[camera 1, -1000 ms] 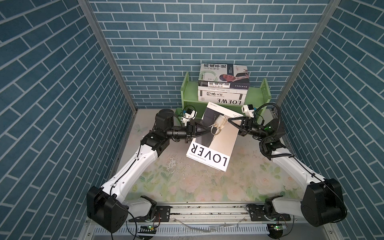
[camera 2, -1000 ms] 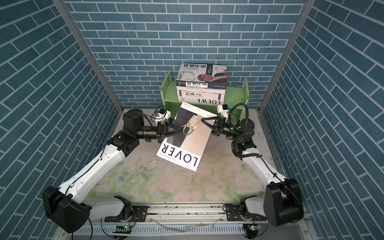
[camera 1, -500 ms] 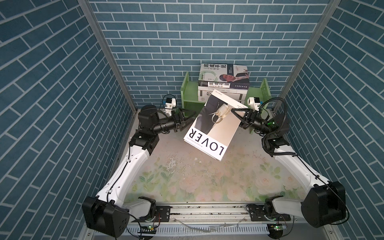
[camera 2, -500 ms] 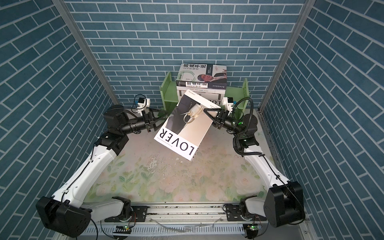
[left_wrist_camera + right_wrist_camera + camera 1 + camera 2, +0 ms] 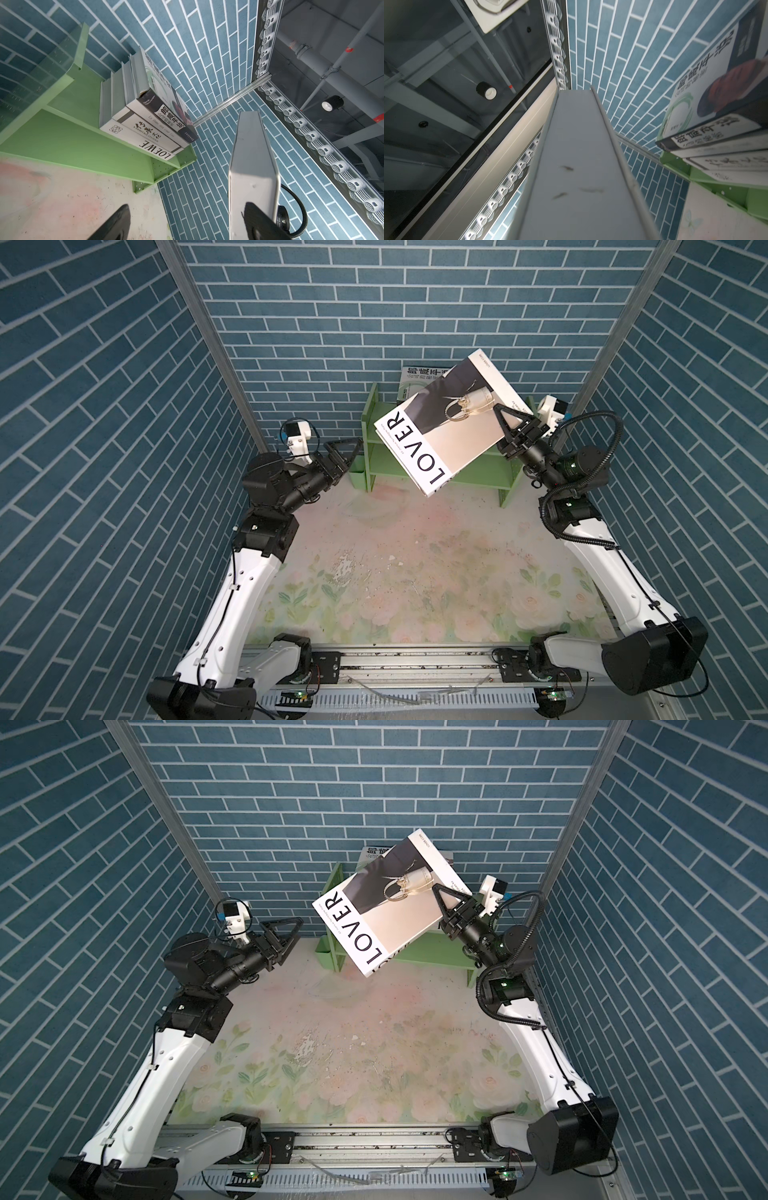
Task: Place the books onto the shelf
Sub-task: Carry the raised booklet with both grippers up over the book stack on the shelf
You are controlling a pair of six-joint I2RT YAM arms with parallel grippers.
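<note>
One of the books, the LOVER book [image 5: 449, 427] [image 5: 386, 907], hangs in the air in front of the shelf [image 5: 370, 414] [image 5: 436, 955], tilted, with its printed corner lowest and clear of the table [image 5: 415, 572]. The right gripper [image 5: 500, 414] [image 5: 440, 894] is clamped on the book's right-hand edge and carries it alone. In the right wrist view the book's grey page edge [image 5: 581, 166] runs straight away from the camera; the fingers themselves are out of sight there.

Behind it, four more books lie flat in a stack [image 5: 141, 124] [image 5: 716, 128] on the shelf's upper tier, spines outward, LOEWE at the bottom and the portrait cover on top. Both top views show only the upper edge of that stack [image 5: 419, 375].

The left gripper [image 5: 349, 452] [image 5: 289, 936] hovers beside the shelf's left side panel, jaws spread and empty, apart from the raised book. In the left wrist view its dark fingers [image 5: 116, 222] stand wide apart
</note>
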